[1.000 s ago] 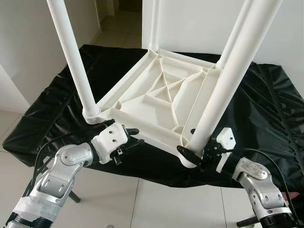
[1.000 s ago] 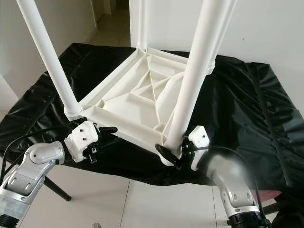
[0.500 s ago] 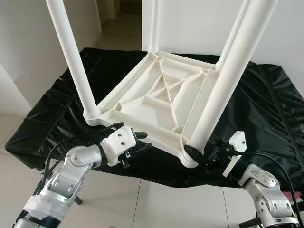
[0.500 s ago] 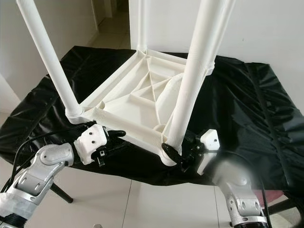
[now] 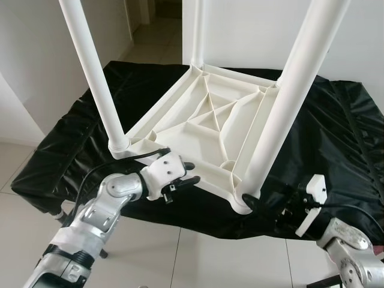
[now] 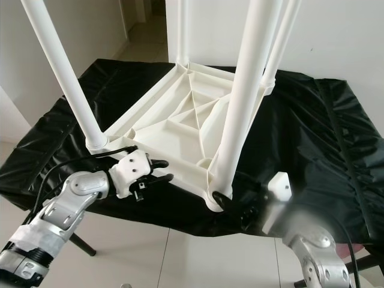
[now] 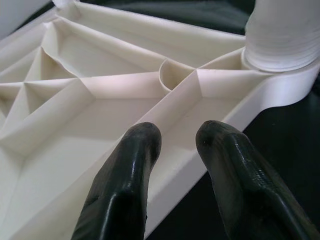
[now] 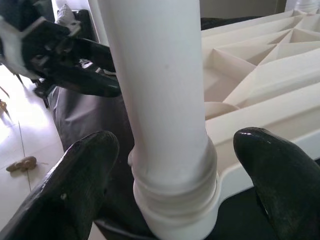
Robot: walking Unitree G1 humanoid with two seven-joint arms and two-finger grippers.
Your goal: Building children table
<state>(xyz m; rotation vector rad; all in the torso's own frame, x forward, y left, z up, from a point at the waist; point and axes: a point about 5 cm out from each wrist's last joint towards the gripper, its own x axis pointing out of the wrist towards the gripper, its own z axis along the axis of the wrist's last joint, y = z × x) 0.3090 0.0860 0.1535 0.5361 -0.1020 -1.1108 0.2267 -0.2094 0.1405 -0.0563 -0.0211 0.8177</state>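
Note:
The white children's table [image 5: 180, 129] lies upside down on a black-covered surface, with its legs pointing up. My left gripper [image 5: 187, 173] is at the table's near rim [image 7: 210, 150], between the near-left leg [image 5: 93, 72] and the near-right leg [image 5: 288, 102]. It is open by a small gap, both fingertips above the rim. My right gripper [image 8: 175, 142] is open wide, a finger on either side of the near-right leg's base [image 8: 175, 200] without touching it. One right fingertip [image 5: 249, 204] lies by that corner.
The black sheet [image 5: 342, 138] drapes over the support and hangs off its near edge. White tiled floor [image 5: 180, 258] lies below the near edge, between my arms. A white wall [image 5: 252, 30] stands behind, with a doorway at the back left.
My left gripper has slid right along the near rim toward the near-right leg. My right arm has drawn back slightly to the right, its fingers still on either side of the leg base.

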